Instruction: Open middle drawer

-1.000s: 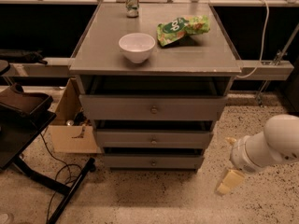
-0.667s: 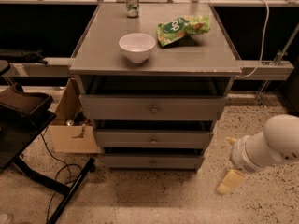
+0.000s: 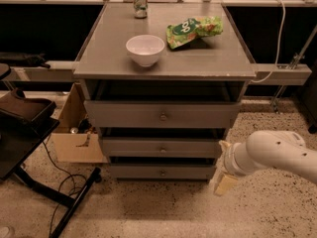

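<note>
The hand (image 3: 224, 178) is hanging low at the right front corner of the bench (image 3: 109, 58), just off the floor (image 3: 163, 212). It is showing as a pale cream piece angling down and left from the white arm (image 3: 277, 155), which is coming in from the right edge and getting cut off there. The hand is spread fully open, and it is holding nothing that can be seen. It is sitting just beside the right ends of the two lower drawer fronts; whether it is touching them is not clear.

Three grey drawers are stacking under the bench top, each carrying one small round knob. The middle drawer (image 3: 148, 148) is lying between the top drawer (image 3: 129, 114) and the bottom drawer (image 3: 133, 171), with its knob (image 3: 162, 148) well left of the hand. Dark gaps are showing above each front, and how far any drawer is pulled out is hard to judge.

Three things are resting on the bench top: one white bowl (image 3: 144, 48) near the front, one green bag (image 3: 193, 28) behind it to the right, and one can (image 3: 140, 1) at the back edge.

Left of the bench, one cardboard box (image 3: 74, 143) is standing on the floor, partly hidden by a black stand (image 3: 22, 118). One dark cable (image 3: 52, 162) is trailing beside them.
</note>
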